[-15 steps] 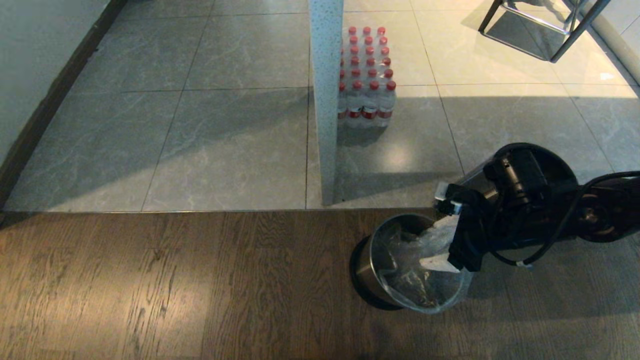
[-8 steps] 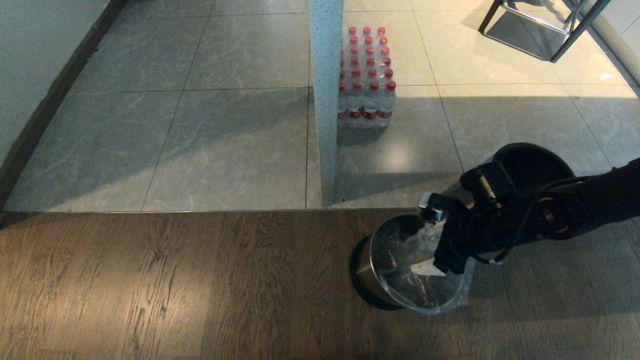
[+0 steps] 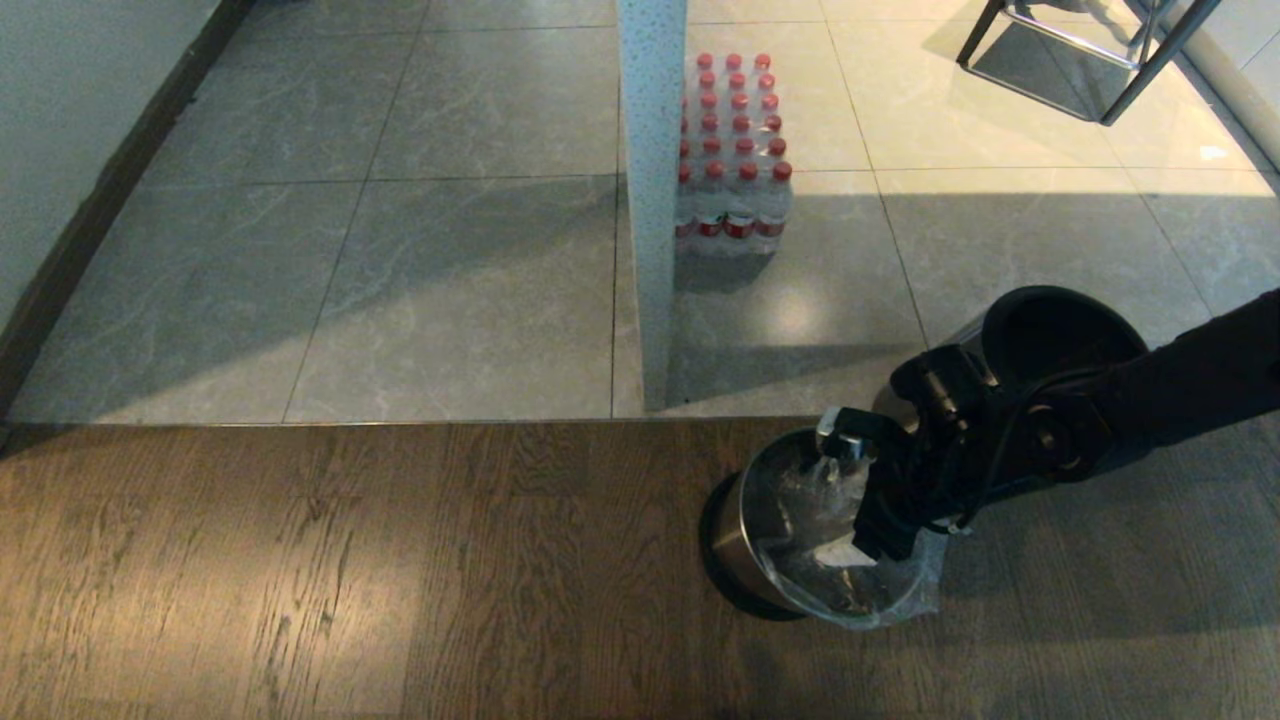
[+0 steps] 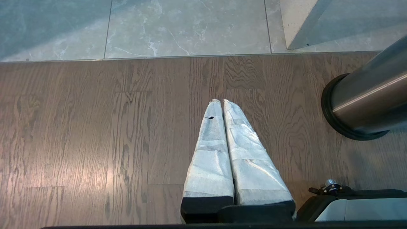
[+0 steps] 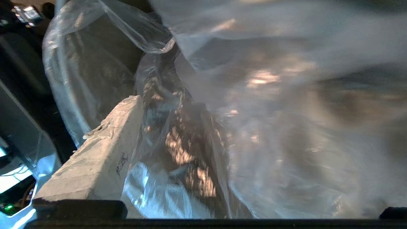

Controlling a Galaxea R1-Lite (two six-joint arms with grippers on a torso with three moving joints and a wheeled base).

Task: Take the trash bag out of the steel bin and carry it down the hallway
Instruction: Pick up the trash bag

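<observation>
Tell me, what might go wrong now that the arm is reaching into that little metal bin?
1. The trash bag is thin, crinkled plastic; the right gripper, its jaws wide open inside the bag, might tear it or pinch only a loose fold.
2. The steel bin is small and stands free on the wood floor; pulling the bag could tip or drag it.
3. Plastic covers much of the right wrist view, so aiming may be hard.

I can see only one finger (image 5: 95, 149) of the right gripper (image 3: 850, 500) because the blurry trash bag (image 5: 254, 111) hides the other, and my arm covers part of the steel bin (image 3: 735, 530).
</observation>
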